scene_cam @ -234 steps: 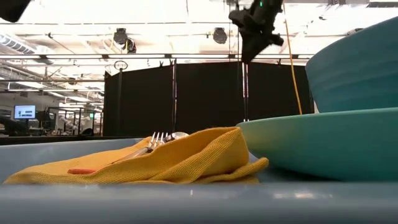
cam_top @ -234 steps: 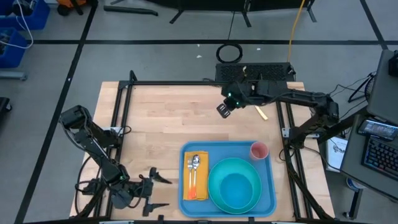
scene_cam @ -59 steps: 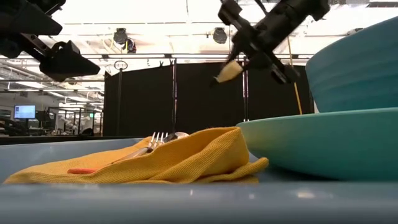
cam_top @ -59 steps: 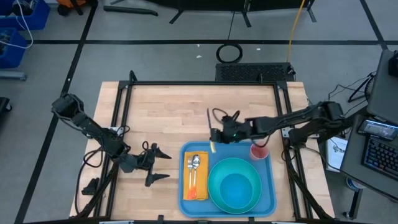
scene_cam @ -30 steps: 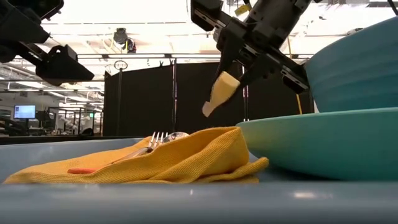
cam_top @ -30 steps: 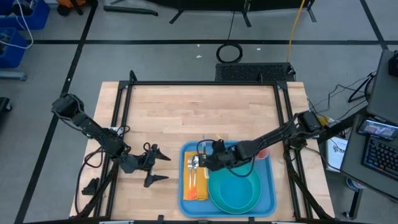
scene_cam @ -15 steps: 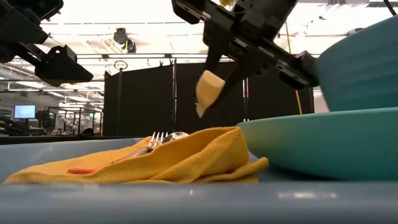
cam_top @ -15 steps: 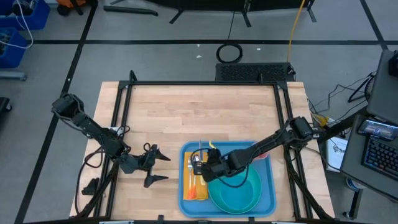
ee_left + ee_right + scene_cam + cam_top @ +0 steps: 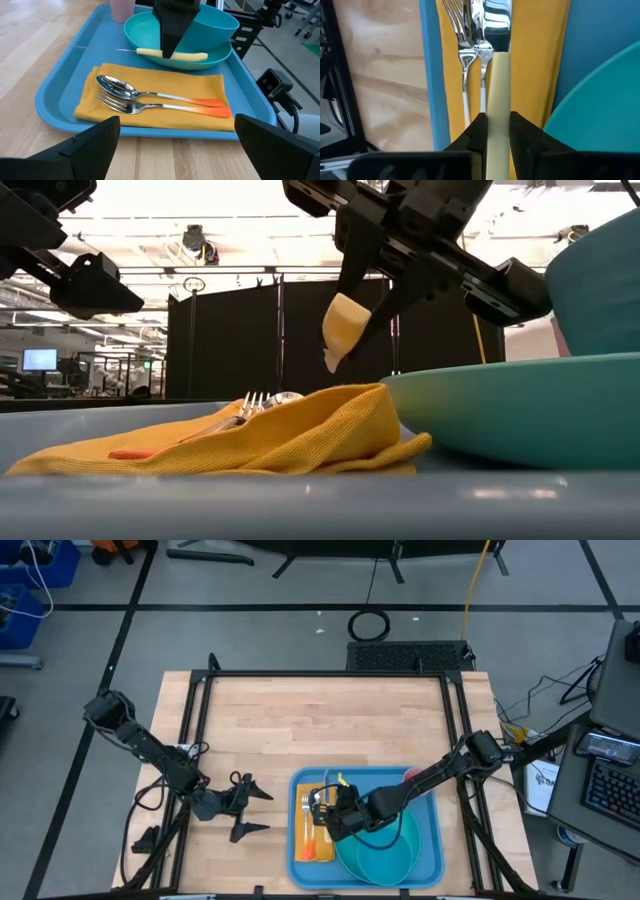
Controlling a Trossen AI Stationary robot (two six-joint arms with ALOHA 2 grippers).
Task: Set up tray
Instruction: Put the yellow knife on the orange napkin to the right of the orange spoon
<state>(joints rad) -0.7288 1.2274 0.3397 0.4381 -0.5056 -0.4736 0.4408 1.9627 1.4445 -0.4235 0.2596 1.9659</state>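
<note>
Tray at the table's near edge, right gripper holding a pale-handled knife over the napkin.

I see the tray (image 9: 432, 840) lying flat, right of centre, its long axis across the table. On it from left: a napkin (image 9: 210, 85) carrying spoon (image 9: 120, 89) and fork (image 9: 117, 103), bowls pointing to the table's far side, orange handles toward the near edge; a teal plate (image 9: 142, 46) with bowl (image 9: 220, 22); a pink cup (image 9: 121, 9) at the far right corner. My right gripper (image 9: 494, 131) is clenched on the knife's cream handle (image 9: 497, 100), hanging above the cutlery beside the plate and hiding part of it. My left gripper (image 9: 245, 808) waits spread wide over bare table, left of the tray.
</note>
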